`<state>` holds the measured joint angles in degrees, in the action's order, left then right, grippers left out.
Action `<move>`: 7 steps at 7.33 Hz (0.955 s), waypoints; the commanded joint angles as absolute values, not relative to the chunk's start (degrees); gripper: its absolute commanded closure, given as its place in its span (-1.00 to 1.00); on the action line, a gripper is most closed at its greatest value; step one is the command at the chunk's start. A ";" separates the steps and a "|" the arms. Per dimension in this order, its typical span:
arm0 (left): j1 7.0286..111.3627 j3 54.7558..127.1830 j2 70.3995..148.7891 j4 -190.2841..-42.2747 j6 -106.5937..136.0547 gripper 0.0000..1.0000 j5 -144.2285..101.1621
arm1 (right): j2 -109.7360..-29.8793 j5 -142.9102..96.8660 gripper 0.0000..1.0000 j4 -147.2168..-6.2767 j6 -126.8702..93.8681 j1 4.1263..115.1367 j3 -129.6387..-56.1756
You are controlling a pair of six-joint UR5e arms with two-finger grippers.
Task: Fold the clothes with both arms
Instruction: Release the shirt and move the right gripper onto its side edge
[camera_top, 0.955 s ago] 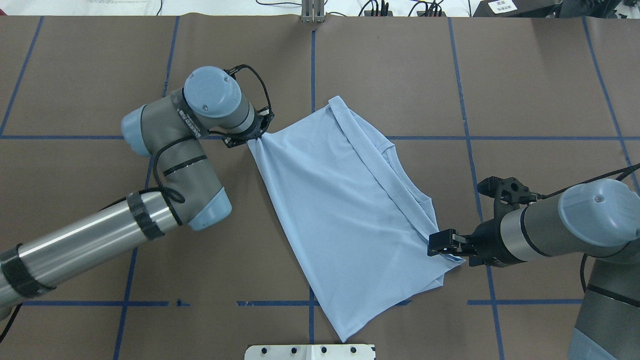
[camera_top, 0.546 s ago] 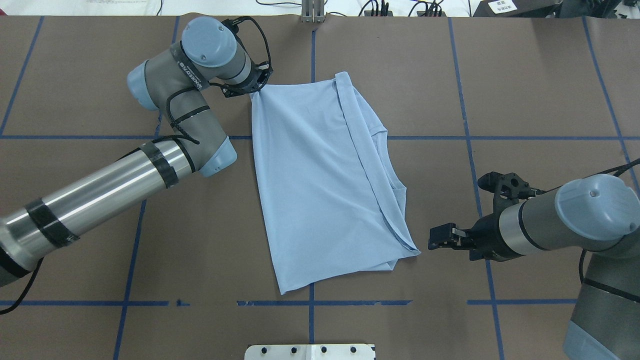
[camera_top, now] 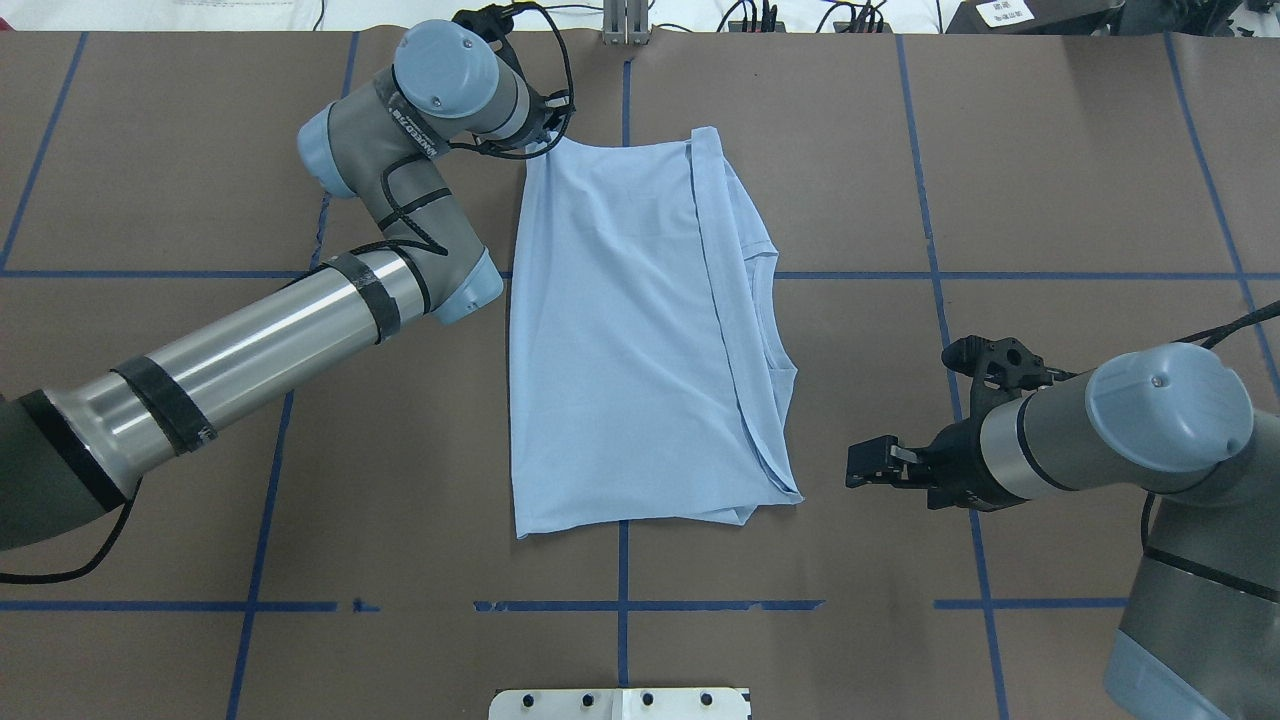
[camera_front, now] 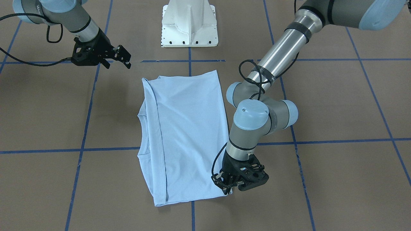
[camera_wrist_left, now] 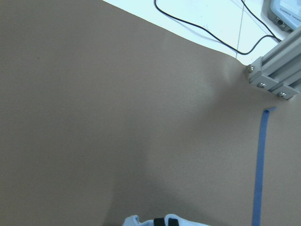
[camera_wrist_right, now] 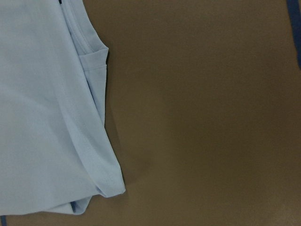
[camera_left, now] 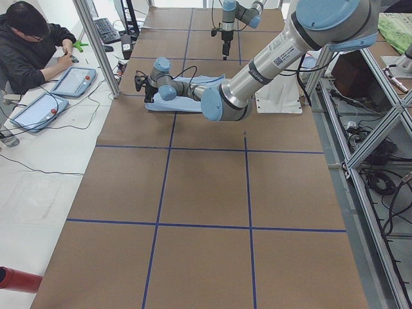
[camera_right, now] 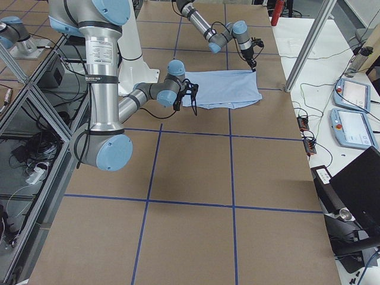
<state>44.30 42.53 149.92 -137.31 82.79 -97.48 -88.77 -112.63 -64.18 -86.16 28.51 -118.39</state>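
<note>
The pale blue T-shirt [camera_top: 620, 340] lies flat on the brown table, folded lengthwise, with the sleeve and collar layers along its right side. My left gripper [camera_top: 552, 143] is shut on the shirt's far left corner, low at the table. In the front view that gripper [camera_front: 225, 188] sits on the corner of the shirt [camera_front: 189, 128]. The left wrist view shows a bit of shirt [camera_wrist_left: 136, 220] bunched beside a black fingertip [camera_wrist_left: 160, 221]. My right gripper [camera_top: 862, 466] is open and holds nothing, a short way right of the shirt's near right corner. The right wrist view shows the shirt's edge and bare table.
The white pedestal base [camera_top: 620, 703] stands at the near edge. An aluminium post [camera_top: 625, 25] and cables line the far edge, close to my left gripper. Blue tape lines [camera_top: 930, 250] cross the table. A person [camera_left: 32, 45] sits beyond the far side with tablets.
My right gripper let go of the shirt's near right corner and now stands apart from it. My left arm pulled its corner toward the far edge, so the shirt lies straight.
</note>
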 commanded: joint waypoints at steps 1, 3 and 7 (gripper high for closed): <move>43.95 40.69 150.56 -138.78 77.65 -0.99 -94.57 | -87.20 -112.06 -1.00 -64.77 -86.05 28.48 -117.78; 44.47 44.79 149.69 -136.69 74.20 -1.00 -98.23 | -82.91 -111.62 -1.00 -65.04 -85.35 29.70 -114.98; 44.74 72.70 134.16 -117.64 70.23 -1.00 -102.04 | -66.93 -107.07 -1.00 -81.25 -72.19 29.45 -106.99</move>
<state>44.72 63.71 139.26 -122.82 71.34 -101.83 -72.21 -108.73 -75.40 -76.34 29.85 -109.73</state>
